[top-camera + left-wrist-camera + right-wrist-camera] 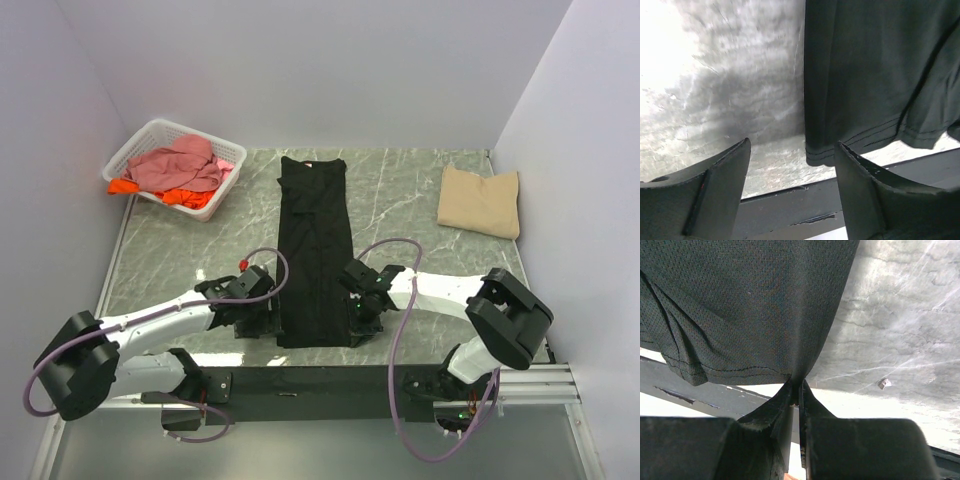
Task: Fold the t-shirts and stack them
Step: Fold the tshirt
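Observation:
A black t-shirt [313, 250] lies folded into a long narrow strip down the middle of the table. My right gripper [799, 386] is shut on the near right corner of its hem [740, 371], and the cloth is drawn up into the pinch. My left gripper [792, 143] stands open at the near left corner. That corner of the hem [820, 155] lies between the fingers, close to the right finger [860, 190] and not gripped. A tan t-shirt [479, 200] lies folded at the far right. Pink [180, 165] and orange [195, 197] t-shirts lie crumpled in the basket.
A white lattice basket [150, 138] stands at the far left corner. A black mounting rail [320, 380] runs along the near table edge just below the shirt's hem. Walls close in the table on the left, back and right.

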